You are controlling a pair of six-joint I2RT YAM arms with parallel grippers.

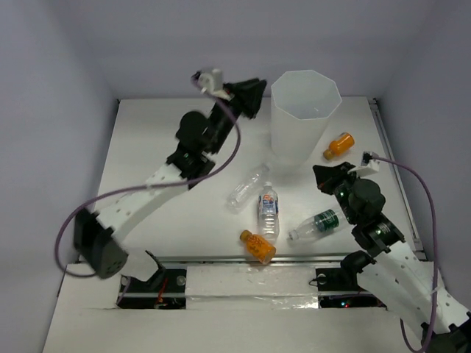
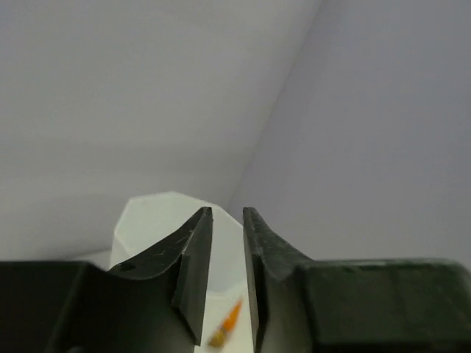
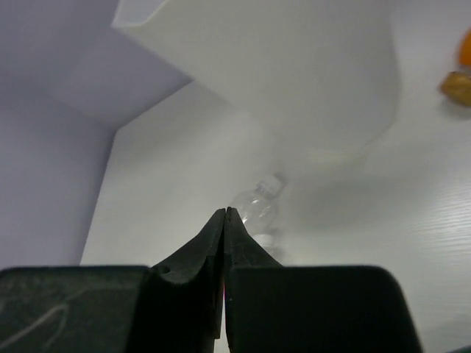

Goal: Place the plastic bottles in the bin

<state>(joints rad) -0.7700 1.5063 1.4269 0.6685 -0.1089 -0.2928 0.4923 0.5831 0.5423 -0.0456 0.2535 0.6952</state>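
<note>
On the table (image 1: 147, 140), blue-labelled bottle (image 1: 268, 213) lies cap toward bin (image 1: 305, 125).

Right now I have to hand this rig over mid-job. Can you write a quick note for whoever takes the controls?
Left gripper: raised beside the bin, jaws slightly apart, holding nothing.
Right gripper: shut and empty, low over the table near the bin's base.
Bottles: five lie on the table. They are the clear bottle, blue-labelled bottle, green-labelled bottle, near orange bottle and far orange bottle, which is just right of the bin.
Done: unclear, since the bin's contents cannot be made out.
Left: all five go into the bin.
</note>
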